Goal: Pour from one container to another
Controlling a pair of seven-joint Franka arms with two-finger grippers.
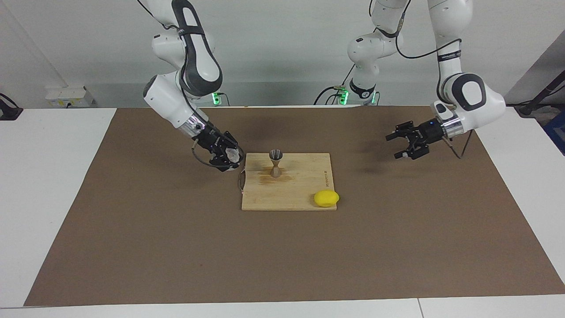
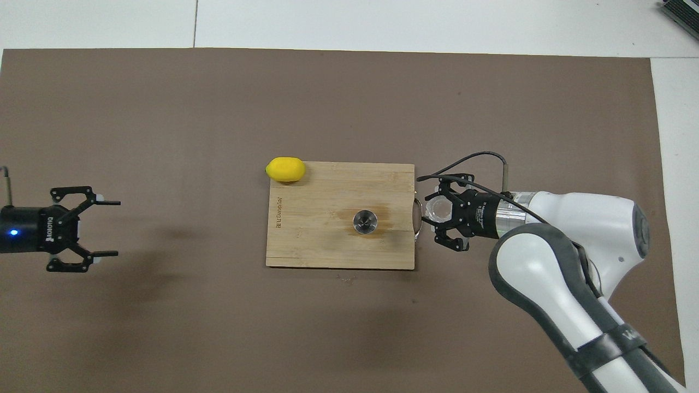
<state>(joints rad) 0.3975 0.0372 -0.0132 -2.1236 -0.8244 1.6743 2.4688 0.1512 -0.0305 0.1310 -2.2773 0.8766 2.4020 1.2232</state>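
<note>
Beside the cutting board [image 1: 304,194], the right gripper [image 1: 229,157] clasps the clear cup [image 1: 232,154] near the upright jigger [image 1: 276,163], while the left gripper [image 1: 404,142] moves away, fingers spread, empty

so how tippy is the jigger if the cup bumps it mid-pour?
Probably tippy: the jigger stands upright on the board on a small cone foot with a narrow waist, so a nudge near its rim could topple it. It looks like thin metal, likely light and apt to slide. Tipped, it would probably roll in an arc. The right gripper holds the cup beside the board.
</note>
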